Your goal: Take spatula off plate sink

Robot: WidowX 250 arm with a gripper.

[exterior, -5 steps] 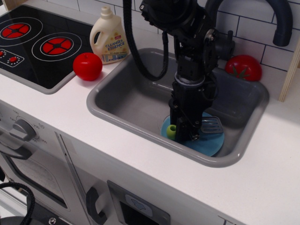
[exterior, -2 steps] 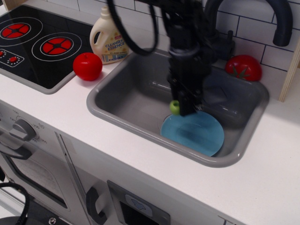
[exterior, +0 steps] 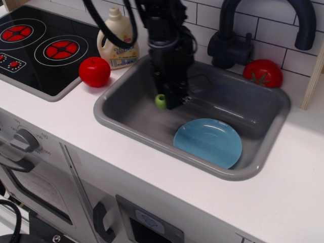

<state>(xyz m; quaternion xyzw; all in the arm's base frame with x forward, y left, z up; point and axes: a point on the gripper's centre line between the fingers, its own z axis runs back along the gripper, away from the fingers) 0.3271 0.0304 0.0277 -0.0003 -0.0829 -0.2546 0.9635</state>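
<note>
Apparently, end effector (exterior: 171,98) holds spatula (exterior: 160,101) above sink (exterior: 263,157).

We are reaching down from twelve o'clock with our black arm (exterior: 164,30), the wrist hanging nearly vertical. Our gripper (exterior: 172,98) is pointing straight down toward six o'clock, its jaws clamping the spatula (exterior: 161,100), whose green handle end is poking out toward nine o'clock.

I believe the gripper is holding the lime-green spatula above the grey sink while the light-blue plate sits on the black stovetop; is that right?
Not quite: the round light-blue plastic plate lies inside the grey plastic sink, not on the stovetop, as the observation.image view shows. The gripper does hold the lime-green-handled spatula above the sink.
</note>
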